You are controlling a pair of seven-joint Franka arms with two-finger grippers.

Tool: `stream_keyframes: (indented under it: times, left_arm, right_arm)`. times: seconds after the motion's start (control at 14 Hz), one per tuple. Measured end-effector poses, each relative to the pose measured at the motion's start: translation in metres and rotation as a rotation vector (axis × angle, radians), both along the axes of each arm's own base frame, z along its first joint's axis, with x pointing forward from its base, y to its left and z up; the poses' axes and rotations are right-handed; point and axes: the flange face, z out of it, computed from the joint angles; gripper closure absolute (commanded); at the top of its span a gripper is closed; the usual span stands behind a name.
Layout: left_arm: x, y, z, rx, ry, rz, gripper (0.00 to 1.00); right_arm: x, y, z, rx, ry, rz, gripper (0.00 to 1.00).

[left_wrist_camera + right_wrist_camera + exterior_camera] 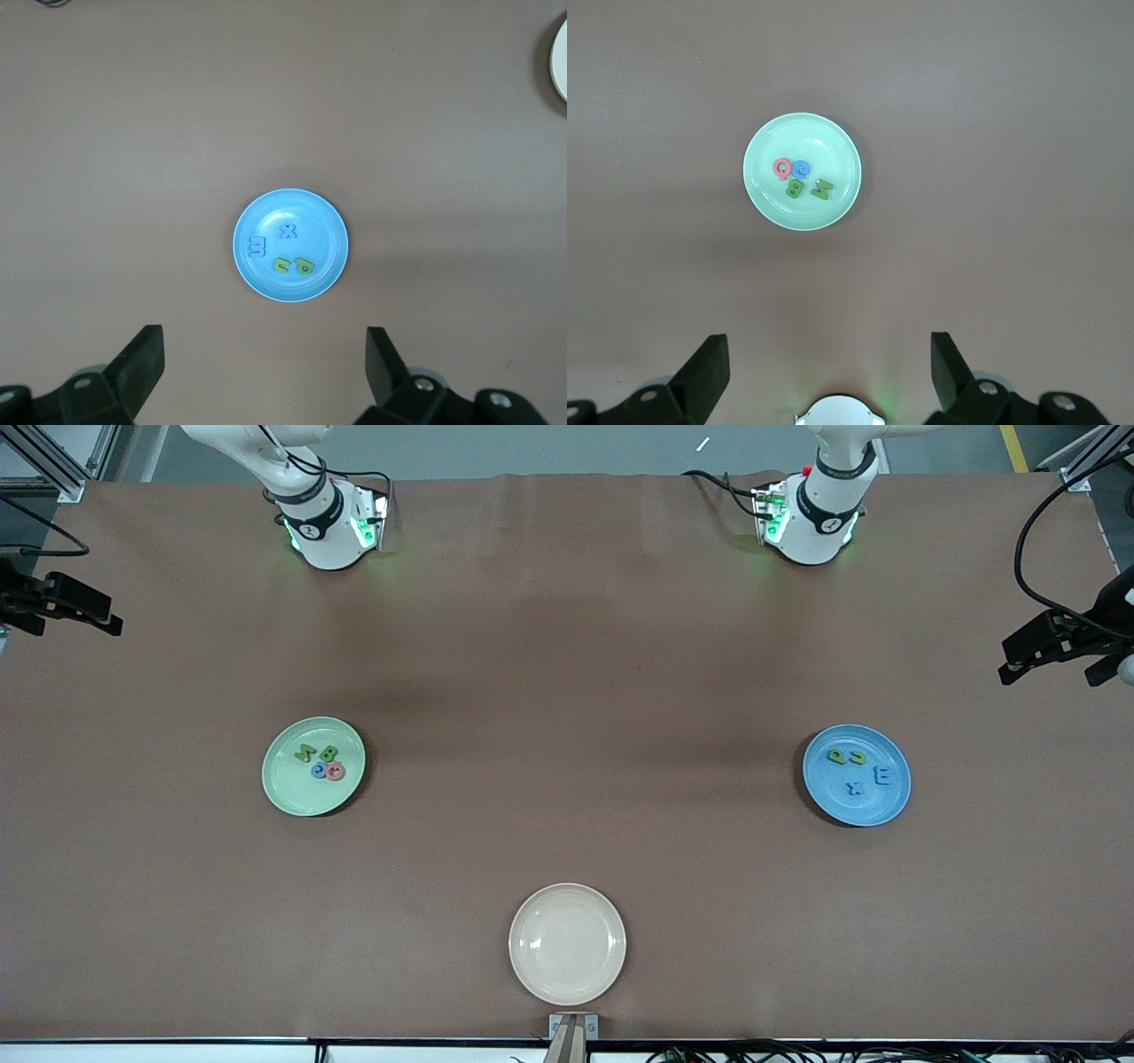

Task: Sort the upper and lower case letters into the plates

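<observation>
The left gripper (1059, 657) hangs in the air at the left arm's edge of the table, its fingers (142, 359) spread wide and holding nothing. The right gripper (62, 607) hangs at the right arm's edge, its fingers (709, 363) likewise wide apart and empty. Both arms wait, pulled back from the plates.

Toward the left arm's end of the brown table (567, 646) lies the blue plate (877, 808). In it are four letters: two green ones (847, 757) side by side, a blue E-shaped letter (882, 776) beside them, and a small blue x (855, 786) nearer to the front camera. The left wrist view looks straight down on this plate (266, 279) from high above, with the letters apart from one another.

Toward the right arm's end lies the green plate (292, 793). It also holds four letters, clustered close: a green M or W shape (305, 753), a green B (329, 754), a blue round letter (319, 771) and a red round letter (335, 771) touching or nearly touching it. The right wrist view shows this plate (766, 190) from above.

A cream plate (567, 943) sits between the two ends, nearest to the front camera, well apart from both other plates.
</observation>
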Motion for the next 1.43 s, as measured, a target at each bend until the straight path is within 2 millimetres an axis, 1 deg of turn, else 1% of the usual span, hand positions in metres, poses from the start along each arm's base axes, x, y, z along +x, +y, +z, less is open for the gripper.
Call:
stream_keyframes:
  times: [0.5,0.93,1.21,1.43]
  left_arm:
    - [-0.0001,-0.0001,-0.0001,0.0,0.001,0.0,0.0]
    - [-0.0014,-0.002,-0.0013,-0.028,0.014,0.001,0.0]
    - [-0.0034,0.006,-0.0028,-0.061,0.032,0.02,0.0]
    - [-0.0036,0.0068,-0.003,-0.065,0.035,0.022,0.0]
  right_arm:
    - [0.0003,-0.0006,0.0071,-0.002,-0.037,-0.001,0.0]
    - [0.0001,-0.0013,0.0076,-0.002,-0.039,-0.002,0.0]
    - [0.0001,-0.0013,0.0077,-0.002,-0.039,-0.002,0.0]
    - [0.0001,-0.0013,0.0077,-0.002,-0.039,-0.002,0.0]
